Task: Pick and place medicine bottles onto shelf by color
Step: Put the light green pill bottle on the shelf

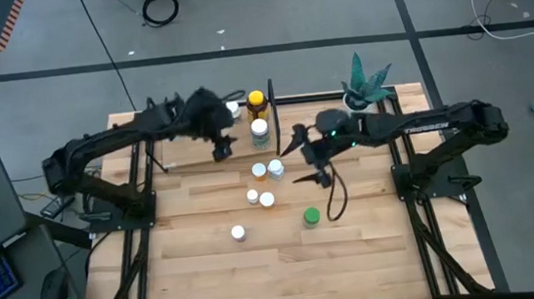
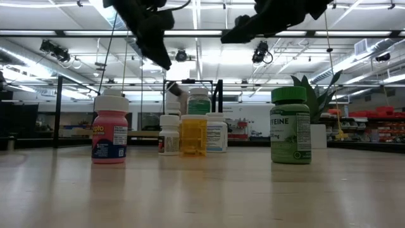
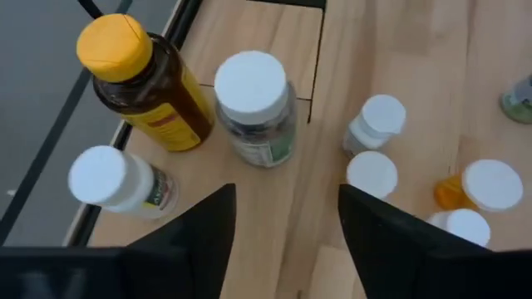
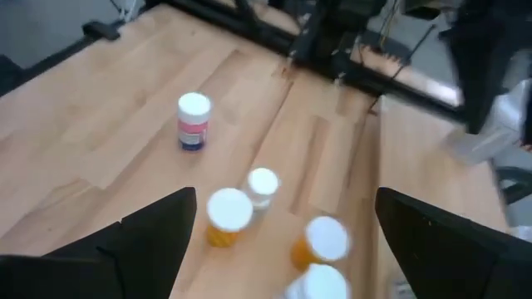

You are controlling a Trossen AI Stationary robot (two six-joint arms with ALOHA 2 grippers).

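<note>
Nine medicine bottles counted from high view. One tall amber bottle with yellow cap (image 1: pixel 256 99), one clear white-capped bottle with green label (image 1: pixel 259 129) and one white bottle (image 1: pixel 232 107) at back on light wood shelf with black rod frame (image 1: pixel 184 157). Four small white-capped bottles bunched mid-surface (image 1: pixel 264 183), one pink-labelled white-capped bottle (image 1: pixel 239 233) and one green bottle with green cap (image 1: pixel 311 218) nearer front, all on slatted wooden surface (image 1: pixel 355 249).

Left wrist view only: white bottle (image 3: pixel 116 178) standing upright beside upright amber bottle (image 3: pixel 125 79); clear bottle (image 3: pixel 253 108) upright just beside amber one. Right wrist view only: two of the bunched four orange-bodied (image 4: pixel 226 218) (image 4: pixel 320 241), other two white. Low view only: label print on pink-labelled bottle (image 2: pixel 111 130) and green bottle (image 2: pixel 291 126); shelf contents mostly hidden behind front bottles.

Left gripper (image 1: pixel 222 146) up over shelf front edge, near clear bottle; jaws parted in left wrist view (image 3: pixel 287 224), nothing held. Right gripper (image 1: pixel 305 156) up over surface just right of bunched four; jaws spread wide (image 4: pixel 284 199), nothing held.

One white pot with green plant (image 1: pixel 367 83) at back right.
</note>
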